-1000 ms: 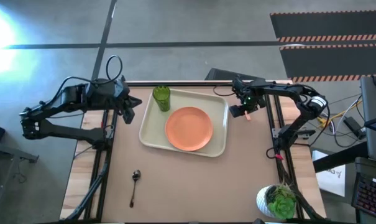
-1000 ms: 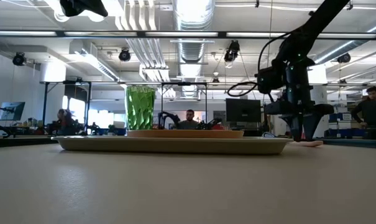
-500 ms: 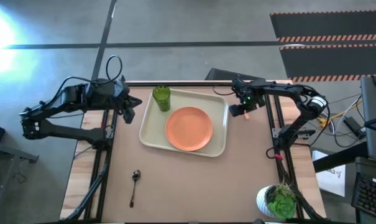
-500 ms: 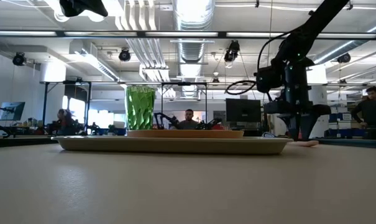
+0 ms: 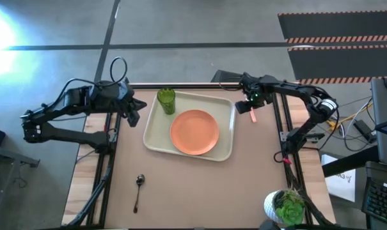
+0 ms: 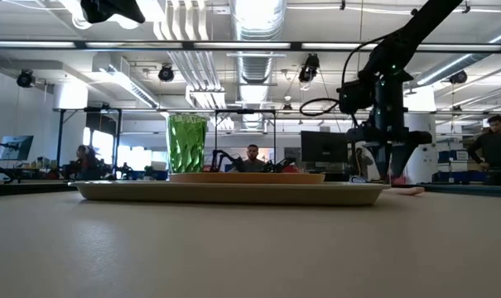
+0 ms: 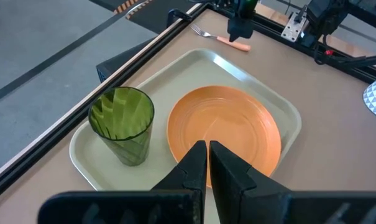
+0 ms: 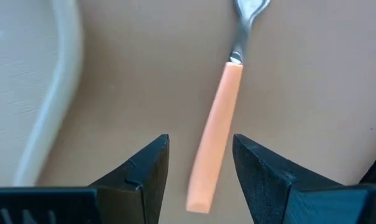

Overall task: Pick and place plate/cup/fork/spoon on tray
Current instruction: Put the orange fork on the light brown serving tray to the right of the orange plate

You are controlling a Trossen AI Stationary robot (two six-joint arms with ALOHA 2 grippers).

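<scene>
The orange-handled fork (image 8: 215, 134) lies flat on the table just right of the cream tray (image 5: 156, 137). My right gripper (image 8: 200, 168) is open above it, pointing down. One finger stands on each side of the handle's free end without touching it, and the gripper also shows in the high view (image 5: 251, 107). The orange plate (image 5: 194, 131) and the green cup (image 5: 166, 100) stand on the tray. The dark spoon (image 5: 139, 188) lies on the table near the front left. My left gripper (image 7: 207, 162) is shut and empty, left of the tray (image 5: 134, 110).
A white pot with a green plant (image 5: 284, 206) stands at the table's near right corner. The table between the tray and the pot is bare. People sit in the room beyond the table in the low view.
My right gripper has moved a little toward the table's far edge, staying over the fork. The fork lies where it was.
</scene>
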